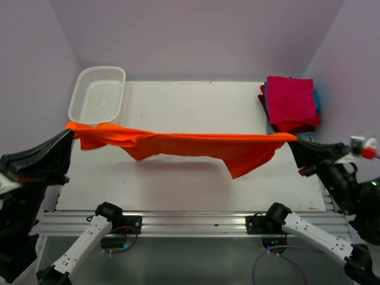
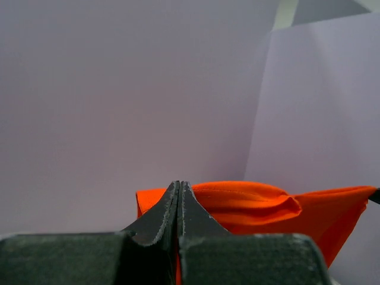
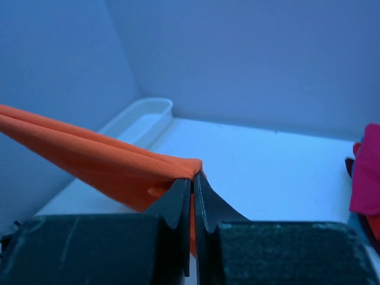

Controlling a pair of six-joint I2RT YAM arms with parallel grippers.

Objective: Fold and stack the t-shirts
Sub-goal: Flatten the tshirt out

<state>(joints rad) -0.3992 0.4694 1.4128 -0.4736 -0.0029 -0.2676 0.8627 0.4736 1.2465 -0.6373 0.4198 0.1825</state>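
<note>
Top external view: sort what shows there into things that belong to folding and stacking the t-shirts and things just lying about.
Belongs to the job:
orange t-shirt, held stretched above the table between the left gripper and the right gripper
stack of folded t-shirts at the far right

Just lying about:
white lattice basket at the far left

A tee point(image 1: 190, 145) is hanging stretched above the worktop point(image 1: 178, 190), running from the left end effector point(image 1: 70, 132) to the right end effector point(image 1: 295, 139), each pinching one end. A basket point(image 1: 76, 104) is sitting at the far left corner, behind the tee. A stack point(image 1: 291, 101) of folded tees is lying at the far right corner.
</note>
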